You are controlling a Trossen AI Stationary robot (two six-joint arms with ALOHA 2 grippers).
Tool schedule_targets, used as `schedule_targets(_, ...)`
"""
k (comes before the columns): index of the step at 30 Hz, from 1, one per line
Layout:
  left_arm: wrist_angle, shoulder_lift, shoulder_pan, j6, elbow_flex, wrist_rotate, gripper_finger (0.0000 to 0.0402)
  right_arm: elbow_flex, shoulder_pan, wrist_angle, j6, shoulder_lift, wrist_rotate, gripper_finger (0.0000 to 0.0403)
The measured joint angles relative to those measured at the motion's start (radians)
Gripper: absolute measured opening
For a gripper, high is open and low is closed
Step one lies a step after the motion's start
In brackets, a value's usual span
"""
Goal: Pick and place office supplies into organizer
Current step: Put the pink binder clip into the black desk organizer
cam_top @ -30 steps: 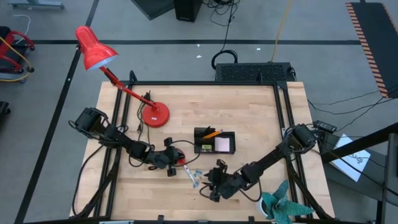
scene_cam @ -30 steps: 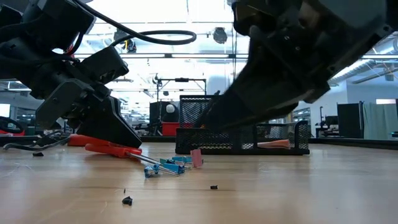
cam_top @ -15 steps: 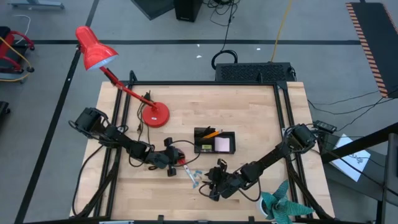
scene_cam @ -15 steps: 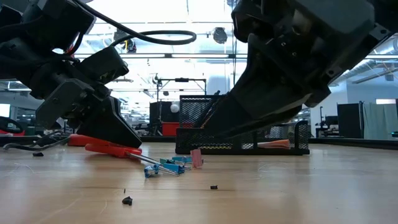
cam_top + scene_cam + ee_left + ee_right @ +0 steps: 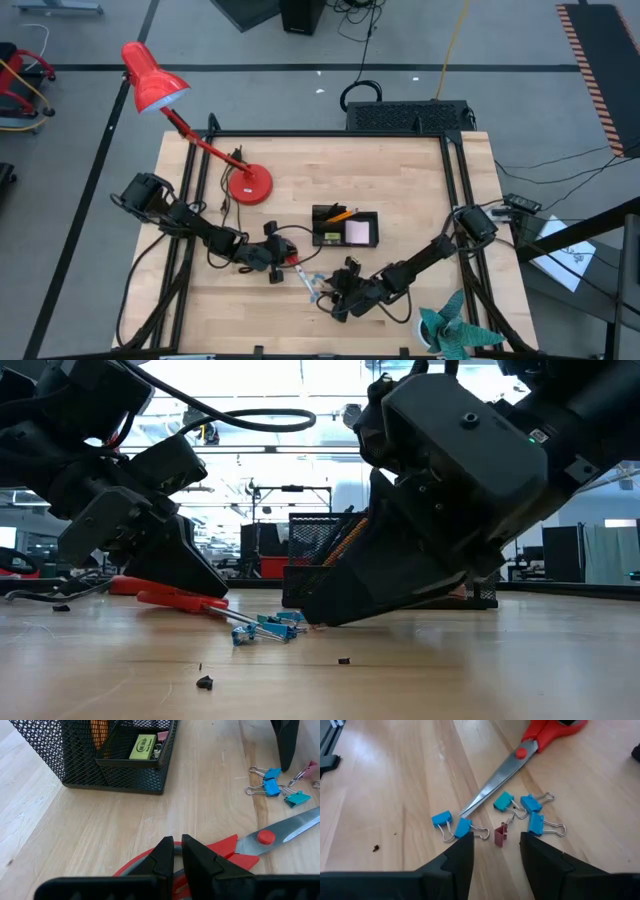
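Clips lie lower centre in my high view, so I'd drop my open right claw squarely over the dark-red one before pinching, while my left claw grips the scissors' handle.

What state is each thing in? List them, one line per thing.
Left tool: shut on the scissors' handle.
Right tool: open, poised over the dark red clip.
scissors: blades closed, flat on the table.
blue clips: loose, scattered by the blade tip.
dark red clip: loose on the table.
organizer: upright, partly filled.
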Motion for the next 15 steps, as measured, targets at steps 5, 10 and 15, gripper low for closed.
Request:
schedule_targets(5, 0.001, 0.0, 0.0, 0.0, 0.0, 0.0, 0.0047, 0.0, -0.006, 0.005, 0.002, 0.0, -0.004, 0.0153)
schedule_targets(10, 0.001, 0.0, 0.0, 0.001, 0.0, 0.0, 0.0047, 0.0, -0.011, -0.011, 0.004, 0.0, -0.006, 0.0153)
schedule_targets(15, 0.002, 0.0, 0.0, 0.001, 0.0, 0.0, 0.0047, 0.0, -0.014, -0.016, -0.016, 0.001, -0.001, 0.0153)
